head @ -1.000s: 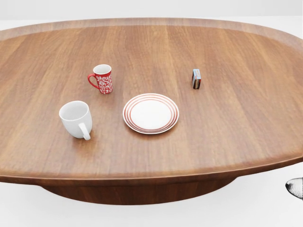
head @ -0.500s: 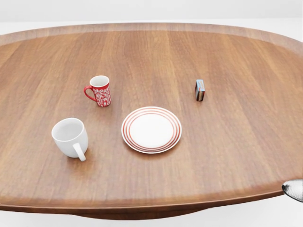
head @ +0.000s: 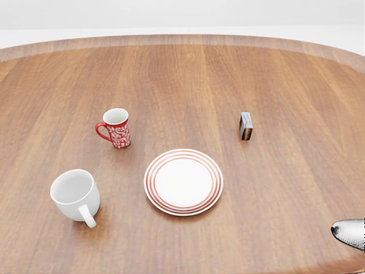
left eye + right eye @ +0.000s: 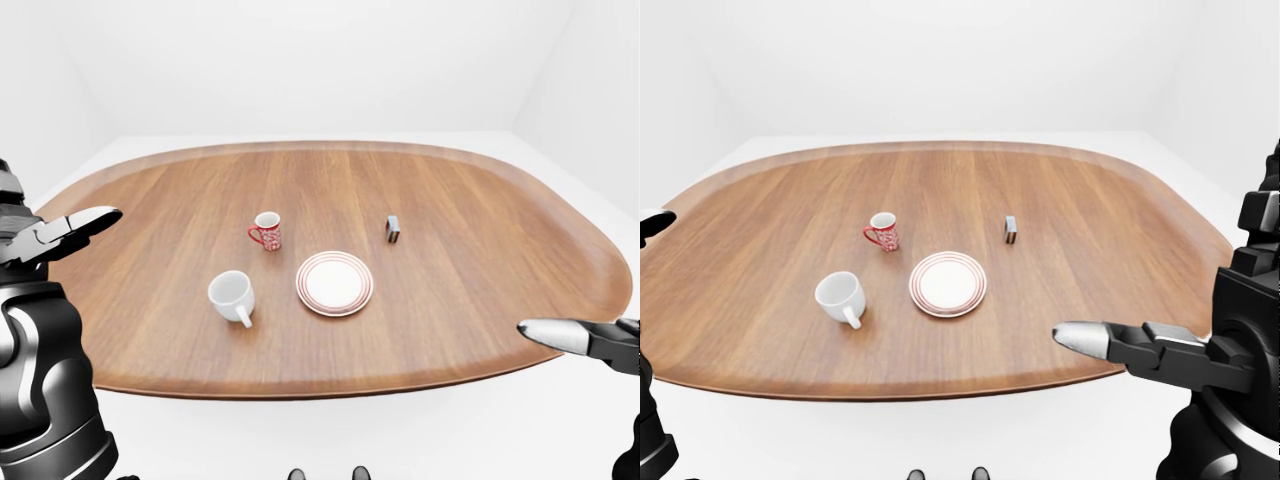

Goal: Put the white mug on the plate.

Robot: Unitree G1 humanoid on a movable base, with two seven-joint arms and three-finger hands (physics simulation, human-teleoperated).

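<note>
The white mug (image 3: 74,195) stands upright on the wooden table (image 3: 285,68) at the lower left of the head view, its handle turned toward the bottom edge. The red-ringed white plate (image 3: 183,181) lies bare to the mug's right, a gap apart. My left hand (image 4: 95,218) hovers open by the table's left rim in the left-eye view, far from the mug. My right hand (image 4: 1075,337) stretches out open over the table's near rim at the lower right, holding nothing.
A red patterned mug (image 3: 117,128) stands above and between the white mug and the plate. A small striped box (image 3: 246,126) sits upright to the plate's upper right. White floor and walls surround the oval table.
The whole picture has shifted: the camera moved closer, so the mugs, plate and box sit lower and larger. Nothing on the table moved. The right fingertip stays at the lower right.
</note>
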